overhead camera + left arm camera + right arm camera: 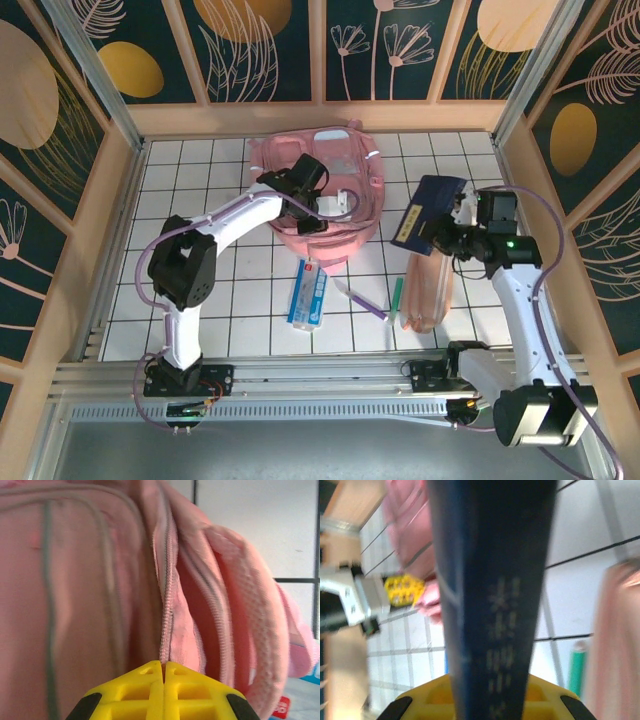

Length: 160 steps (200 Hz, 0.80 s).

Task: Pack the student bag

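Top external: found student bag (350, 160) at far centre of table (200, 300). Noted left gripper (317, 220) at bag's near edge, fingers pressed together, seemingly pinching zip tape per left wrist view. Saw right gripper (450, 225) clamped on dark blue book (428, 210), long axis roughly far-to-near, near bag's right side. Placed bag leftward of that gripper, across bare tiles. Judged right arm the one to deliver. Caught pale lettering on spine via right wrist; too blurred to read. Likewise print on blue-white packet (309, 295).
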Motion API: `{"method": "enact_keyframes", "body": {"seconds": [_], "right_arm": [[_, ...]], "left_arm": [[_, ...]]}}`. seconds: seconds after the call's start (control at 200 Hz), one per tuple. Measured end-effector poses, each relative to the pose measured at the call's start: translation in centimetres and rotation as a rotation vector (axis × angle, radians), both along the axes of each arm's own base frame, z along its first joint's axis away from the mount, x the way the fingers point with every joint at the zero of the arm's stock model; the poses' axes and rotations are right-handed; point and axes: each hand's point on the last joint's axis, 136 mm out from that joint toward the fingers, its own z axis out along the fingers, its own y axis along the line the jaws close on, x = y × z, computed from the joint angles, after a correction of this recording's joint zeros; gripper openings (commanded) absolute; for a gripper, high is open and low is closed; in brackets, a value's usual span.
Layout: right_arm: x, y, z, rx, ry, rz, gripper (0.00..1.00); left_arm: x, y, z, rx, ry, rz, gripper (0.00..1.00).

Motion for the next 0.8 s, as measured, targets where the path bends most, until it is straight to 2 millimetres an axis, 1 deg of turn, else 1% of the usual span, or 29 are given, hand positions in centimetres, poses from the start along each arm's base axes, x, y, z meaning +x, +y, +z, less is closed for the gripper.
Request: {"method": "enact_keyframes", "body": {"seconds": [0.04, 0.095, 0.185, 0.245, 0.31, 0.385, 0.42, 0.48, 0.55, 0.726, 0.801], "right_arm": [[-0.5, 1.5, -0.3, 0.037, 0.021, 0.061, 0.00], [-1.4, 3.6, -0.6, 0.076, 0.050, 0.149, 0.00], [-2.8, 6.9, -0.4, 0.178, 0.077, 0.268, 0.00], [-3.3, 8.3, -0.3, 0.246, 0.085, 0.311, 0.00], [-3.6, 9.6, -0.6, 0.304, 0.117, 0.338, 0.00], [-3.5, 11.1, -0.9, 0.356, 0.154, 0.359, 0.00], [-3.4, 11.6, -1.0, 0.374, 0.165, 0.366, 0.00], [-3.0, 12.5, -1.4, 0.406, 0.181, 0.368, 0.00], [-2.3, 13.2, -2.3, 0.432, 0.204, 0.360, 0.00], [0.5, 15.0, -5.6, 0.467, 0.275, 0.336, 0.00], [1.7, 15.7, -6.6, 0.483, 0.291, 0.325, 0.00]], "left_arm": [[0.6, -0.1, 1.4, -0.022, -0.042, 0.018, 0.00], [1.3, -0.3, 3.8, -0.065, -0.103, 0.043, 0.00], [2.0, -0.6, 7.9, -0.142, -0.198, 0.068, 0.00], [2.3, -0.7, 10.8, -0.198, -0.260, 0.078, 0.00], [2.6, -0.6, 13.8, -0.253, -0.331, 0.095, 0.00], [2.8, -0.3, 16.6, -0.303, -0.404, 0.116, 0.00], [2.8, -0.1, 17.6, -0.319, -0.432, 0.126, 0.00], [3.0, 0.1, 18.9, -0.338, -0.468, 0.140, 0.00], [3.1, 0.2, 19.5, -0.349, -0.485, 0.149, 0.00], [2.9, 0.1, 19.4, -0.370, -0.478, 0.153, 0.00], [2.6, 0.1, 19.1, -0.384, -0.474, 0.151, 0.00]]}}
